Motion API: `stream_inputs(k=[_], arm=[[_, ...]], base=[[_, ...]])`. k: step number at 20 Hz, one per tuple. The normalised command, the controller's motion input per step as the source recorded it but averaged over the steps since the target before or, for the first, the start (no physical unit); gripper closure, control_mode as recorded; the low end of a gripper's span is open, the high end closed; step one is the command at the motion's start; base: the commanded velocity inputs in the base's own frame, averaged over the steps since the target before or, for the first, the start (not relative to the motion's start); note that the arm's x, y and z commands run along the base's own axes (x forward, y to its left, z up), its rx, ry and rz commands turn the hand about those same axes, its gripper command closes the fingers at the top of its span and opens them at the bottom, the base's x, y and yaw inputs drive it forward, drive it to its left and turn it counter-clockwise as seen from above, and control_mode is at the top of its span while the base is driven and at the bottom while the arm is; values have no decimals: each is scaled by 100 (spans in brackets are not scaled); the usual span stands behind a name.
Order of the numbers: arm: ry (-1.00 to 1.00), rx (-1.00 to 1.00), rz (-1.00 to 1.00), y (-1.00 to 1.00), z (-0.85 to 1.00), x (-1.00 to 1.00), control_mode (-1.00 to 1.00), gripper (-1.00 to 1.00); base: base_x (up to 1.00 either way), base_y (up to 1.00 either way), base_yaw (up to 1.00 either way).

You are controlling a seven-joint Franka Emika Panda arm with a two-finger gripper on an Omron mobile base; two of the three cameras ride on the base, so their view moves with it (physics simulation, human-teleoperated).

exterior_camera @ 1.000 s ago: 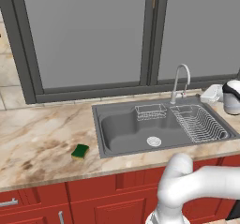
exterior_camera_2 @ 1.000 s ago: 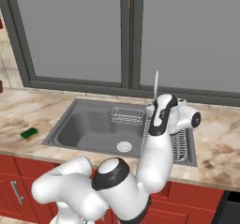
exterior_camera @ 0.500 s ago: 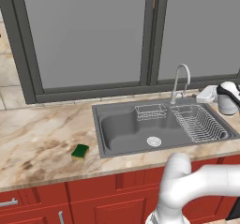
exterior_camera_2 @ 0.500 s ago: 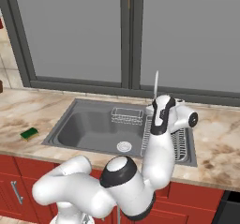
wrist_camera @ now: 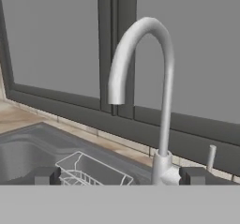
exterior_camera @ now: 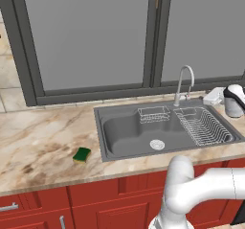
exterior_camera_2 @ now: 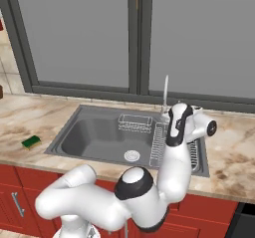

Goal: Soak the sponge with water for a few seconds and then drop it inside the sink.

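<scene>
The window (exterior_camera: 119, 36) fills the back of the scene, and below it the marble bench (exterior_camera: 38, 142) carries the sink (exterior_camera: 125, 136), which has no water in it; no stream falls from the faucet (wrist_camera: 140, 78). The rack (exterior_camera: 203, 126) takes the sink's 3 o'clock side, and a small wire basket (exterior_camera: 153, 114) hangs at its 12 o'clock edge. The sponge (exterior_camera: 82, 154) lies flat on the bench at 9 o'clock from the sink, just beside its rim and well apart from the arm. The end effector (wrist_camera: 119, 175) is fully open and holds nothing; it points at the faucet base, with a thin lever (wrist_camera: 211, 157) at 3 o'clock of that base. I judge that the step in hand is to turn the water on, before the sponge is picked up. The next move probably calls for reaching the lever and pushing it, then crossing the sink toward 9 o'clock to grasp the sponge from above. In the left base view the sponge shows its green top and yellow edge clearly, and the faucet's curve is seen from the side. In the right base view the arm (exterior_camera_2: 174, 157) stands over the rack and partly covers the faucet. The hand view gives the lever and the spout mouth from close.
</scene>
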Motion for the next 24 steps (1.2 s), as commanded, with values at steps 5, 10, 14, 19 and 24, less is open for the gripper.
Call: stream_inputs(k=[5,10,14,19,24], arm=[[0,0,0,-8,0,24,-100,-100],[0,0,0,0,-6,30,-100,-100],[0,0,0,0,-17,31,-100,-100],[0,0,0,0,-23,34,-100,-100],[0,0,0,0,-18,33,-100,-100]], base=[[0,0,0],[0,0,0],[0,0,0],[0,0,0],[0,0,0]])
